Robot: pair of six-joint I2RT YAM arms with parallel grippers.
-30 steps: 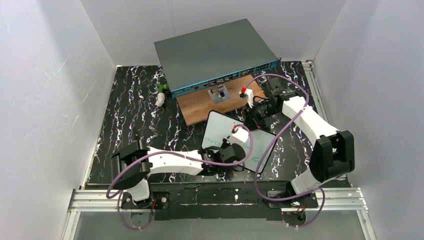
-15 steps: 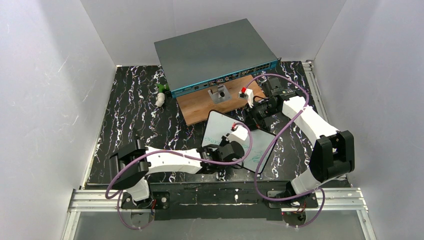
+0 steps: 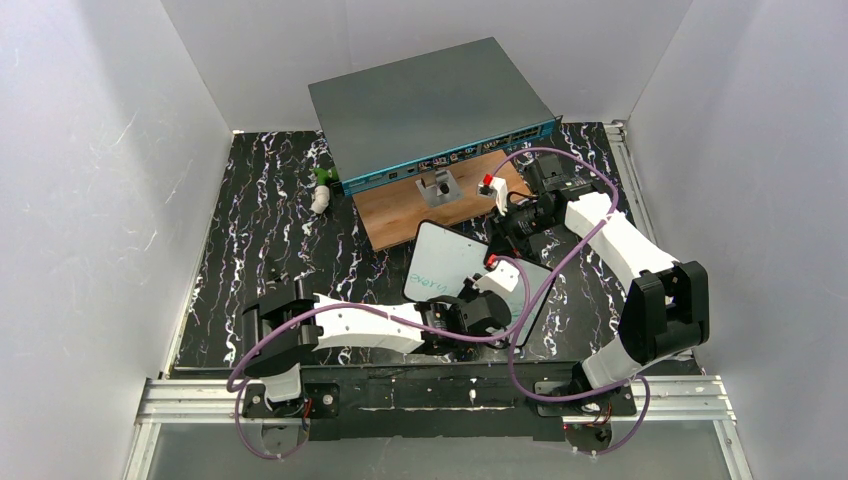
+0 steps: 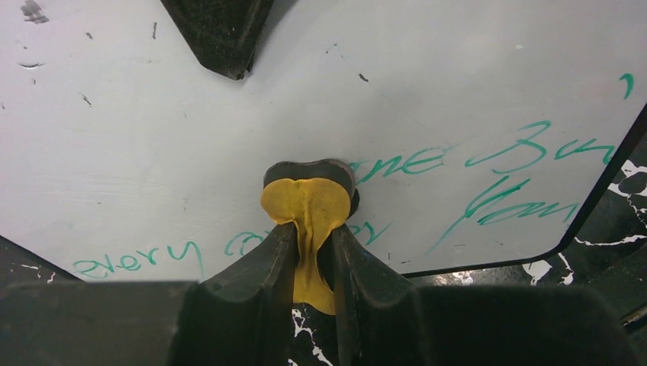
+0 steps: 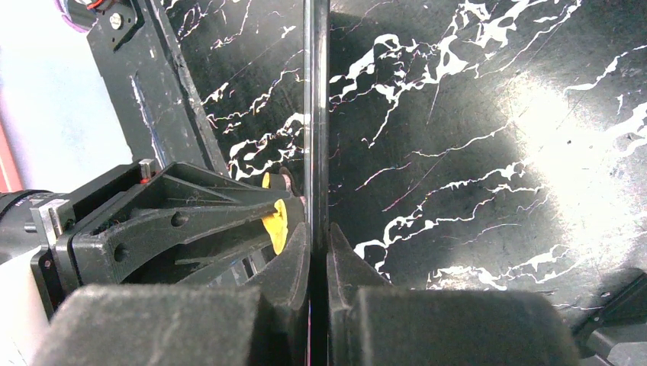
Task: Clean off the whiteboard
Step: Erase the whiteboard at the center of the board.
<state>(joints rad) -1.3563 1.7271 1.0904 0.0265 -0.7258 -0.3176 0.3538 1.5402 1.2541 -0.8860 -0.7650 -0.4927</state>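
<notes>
Whiteboard sits near the middle of the black table, just in front of the brown wooden board. The right gripper pinches its thin edge tight. The left gripper squeezes a small yellow pad, pressed on the white face beside green writing.

Grey box, wooden board, marbled table

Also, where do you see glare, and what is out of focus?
Right wrist view: strong glare whitens the table at right; the right gripper is blurred near the lens. Left wrist view: the whiteboard writing is sharp, the left gripper soft and dark. Top view: even light.
</notes>
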